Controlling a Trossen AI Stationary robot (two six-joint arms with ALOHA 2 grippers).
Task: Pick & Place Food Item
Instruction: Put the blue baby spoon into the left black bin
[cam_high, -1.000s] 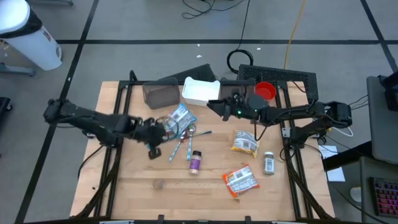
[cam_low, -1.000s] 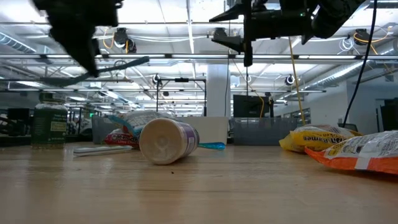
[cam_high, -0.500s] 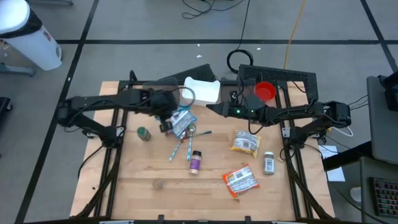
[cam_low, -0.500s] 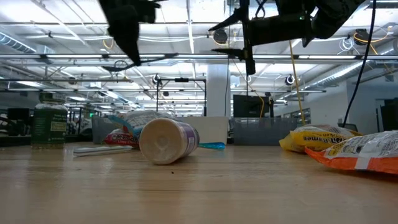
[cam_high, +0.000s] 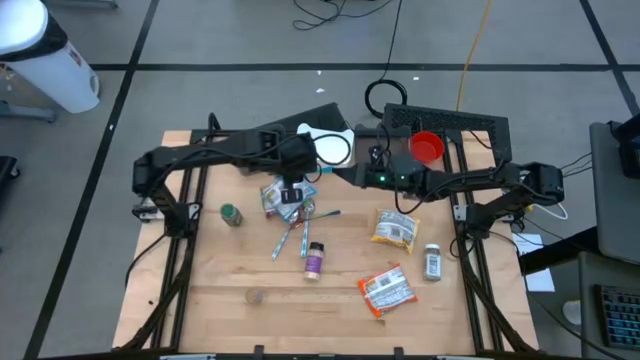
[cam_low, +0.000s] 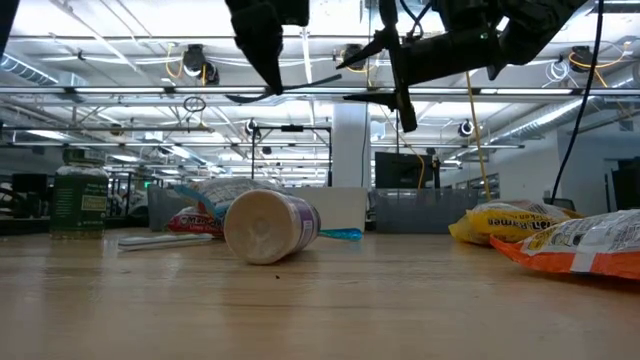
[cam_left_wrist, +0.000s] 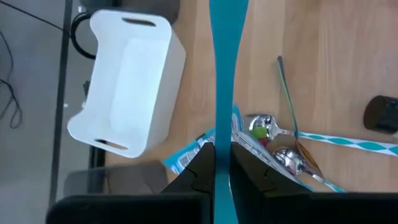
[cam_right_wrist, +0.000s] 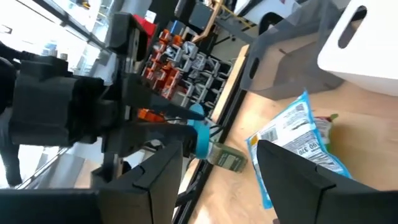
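We are holding our left gripper (cam_left_wrist: 216, 163) above the far middle of the wooden tabletop (cam_high: 220, 280), its fingers (cam_left_wrist: 199, 163) clamping a flat teal plastic utensil handle (cam_left_wrist: 224, 68). Below it are lying a blue-and-white snack packet (cam_high: 280, 195) and a white rectangular plastic bin (cam_left_wrist: 127, 93). Our right gripper (cam_right_wrist: 217, 155) is hovering nearby, fingers apart, gripping nothing.

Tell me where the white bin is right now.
In the high view the white bin sits at the table's far edge, near the middle, just beyond the left pincer, with the red cup off to its right.
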